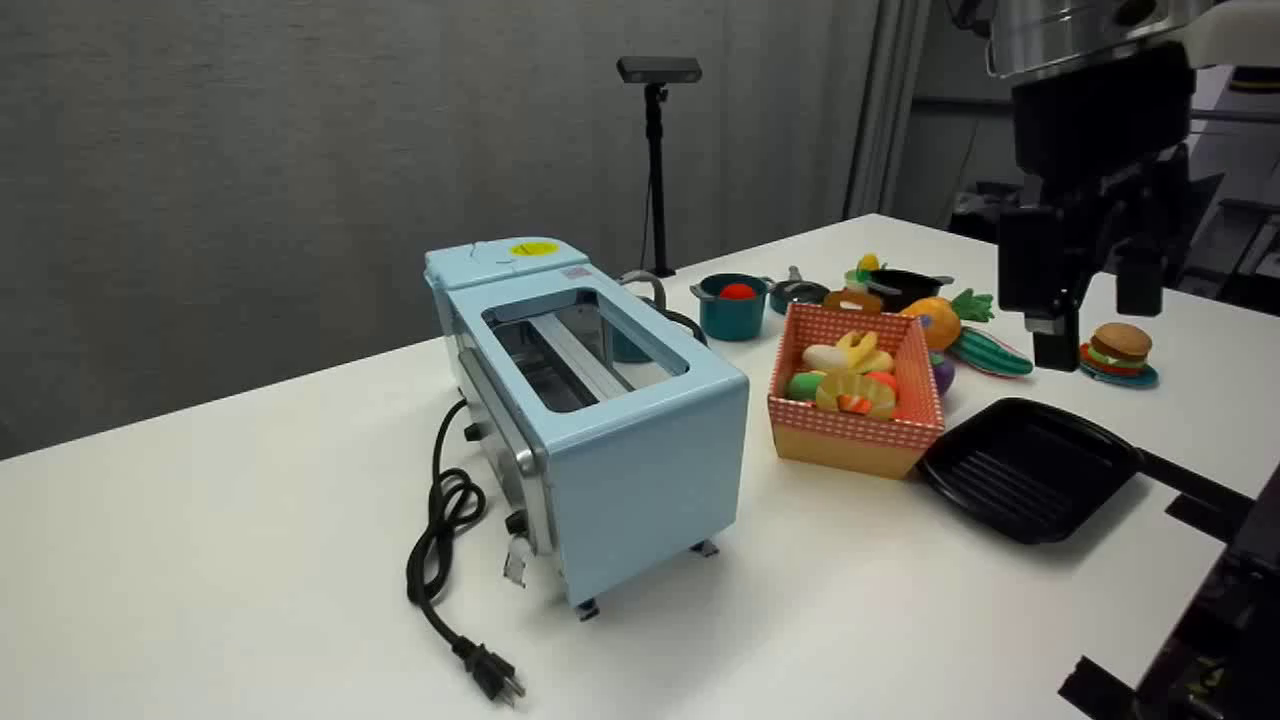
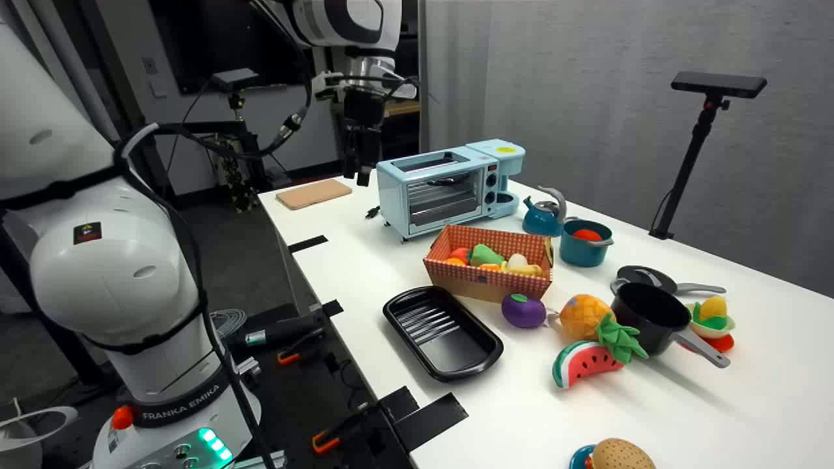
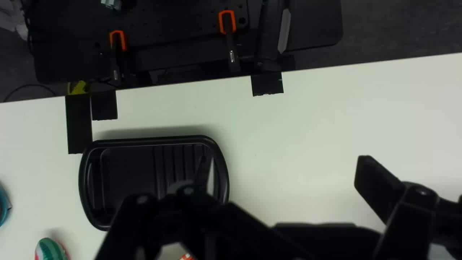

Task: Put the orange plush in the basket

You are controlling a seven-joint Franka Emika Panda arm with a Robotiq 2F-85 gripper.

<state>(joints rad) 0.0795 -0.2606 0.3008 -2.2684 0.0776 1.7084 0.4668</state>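
Observation:
The orange plush, shaped like a pineapple with green leaves, lies on the table beside a dark pot in both exterior views (image 1: 932,322) (image 2: 584,317). The basket (image 1: 850,425), with red-and-white checked flaring sides and a tan lower part, also shows in an exterior view (image 2: 482,285). It holds several toy foods. Only a bit of its checked rim (image 3: 186,256) shows in the wrist view. My gripper (image 1: 1097,320) is open and empty, held above the table, apart from the plush and the basket. Its fingers stand wide apart in the wrist view (image 3: 294,187). The plush is out of the wrist view.
A black pan (image 2: 443,332) lies beside the basket. A light-blue toaster (image 2: 449,185) stands on the basket's other side. A purple eggplant (image 2: 523,311), watermelon (image 2: 586,363), dark pot (image 2: 651,316), teal pot (image 2: 585,244) and burger (image 1: 1120,342) are nearby.

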